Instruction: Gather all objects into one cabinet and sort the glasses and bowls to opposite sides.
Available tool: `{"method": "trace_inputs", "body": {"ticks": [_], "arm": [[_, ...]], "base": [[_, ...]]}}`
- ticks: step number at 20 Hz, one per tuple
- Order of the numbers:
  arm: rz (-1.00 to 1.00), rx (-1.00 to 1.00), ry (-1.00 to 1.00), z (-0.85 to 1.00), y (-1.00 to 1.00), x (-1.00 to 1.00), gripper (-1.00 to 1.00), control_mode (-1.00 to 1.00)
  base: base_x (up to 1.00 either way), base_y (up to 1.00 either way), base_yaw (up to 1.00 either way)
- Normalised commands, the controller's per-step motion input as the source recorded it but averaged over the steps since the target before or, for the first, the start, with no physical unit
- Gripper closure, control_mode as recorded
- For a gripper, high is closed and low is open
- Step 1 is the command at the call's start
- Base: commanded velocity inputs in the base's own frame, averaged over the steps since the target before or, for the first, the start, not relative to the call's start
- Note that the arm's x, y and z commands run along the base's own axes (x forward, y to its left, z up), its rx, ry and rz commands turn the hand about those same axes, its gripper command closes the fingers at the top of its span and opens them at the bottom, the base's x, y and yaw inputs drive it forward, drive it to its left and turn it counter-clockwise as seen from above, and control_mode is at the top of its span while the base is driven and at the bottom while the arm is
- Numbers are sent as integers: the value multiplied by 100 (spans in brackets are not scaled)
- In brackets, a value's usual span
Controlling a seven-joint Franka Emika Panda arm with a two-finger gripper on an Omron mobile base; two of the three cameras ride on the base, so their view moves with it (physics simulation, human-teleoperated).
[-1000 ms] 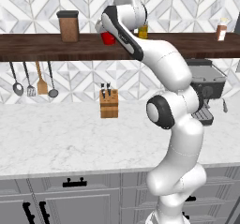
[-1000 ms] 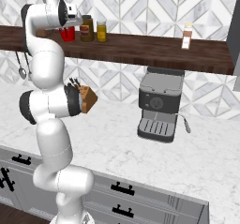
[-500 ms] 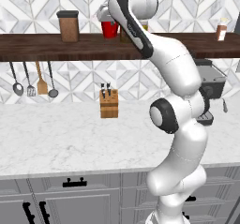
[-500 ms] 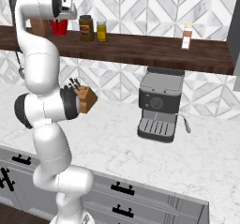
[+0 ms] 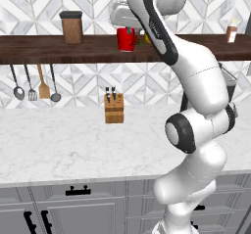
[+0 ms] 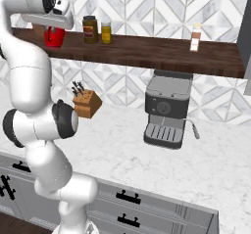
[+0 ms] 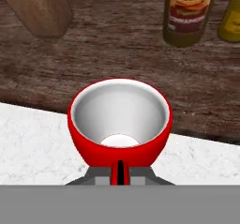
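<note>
Setting: simulated kitchen with white-grey diamond-pattern tile behind a long dark wooden shelf (image 5: 73, 49) that crosses the upper part of both base views, above a white marble surface (image 5: 63, 145) and grey drawer fronts along the bottom.
Red cup (image 5: 126, 38): plain, glossy red on the outside, with a handle, slightly tapered. In the hand view (image 7: 120, 120) it sits at the centre, seen from above, with a pale grey-white inside and a lighter round base.
Where the cup is: upper middle of the left base view, at the shelf's front edge; upper left of the right base view (image 6: 54, 36). Whether it rests on the board or hangs just above it cannot be told.
Tool (image 7: 120, 170): closed tight on the cup's handle; the red handle shows pinched between the two dark tips at the bottom centre of the hand view.
Arm: white with dark joints, reaching up to shelf height from the lower right of the left base view.
Shelf, other items: brown jar (image 5: 72, 26) with a dark lid at upper left of the left base view; dark sauce bottle (image 6: 89, 29) and yellow bottle (image 6: 106, 32) just right of the cup in the right base view; small white bottle (image 6: 195, 36) further right.
Below the shelf: utensils (image 5: 32, 83) hanging from hooks at left.
Surface items: wooden knife block (image 5: 114, 109) near the wall; grey coffee machine (image 6: 166, 109) at centre right of the right base view.
</note>
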Motion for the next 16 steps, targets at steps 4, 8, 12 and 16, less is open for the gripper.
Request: {"method": "trace_inputs", "body": {"ticks": [4,8,12,16], "arm": [[-11,5,18,-50,-18,-100,100,-100],[-7,2,10,-76,-10,-100,100,-100],[-1,0,1,-99,-6,-100,100,-100],[0,1,0,-97,-8,-100,100,-100]], "base": [[0,0,0],[0,0,0],[0,0,0],[0,0,0]]}}
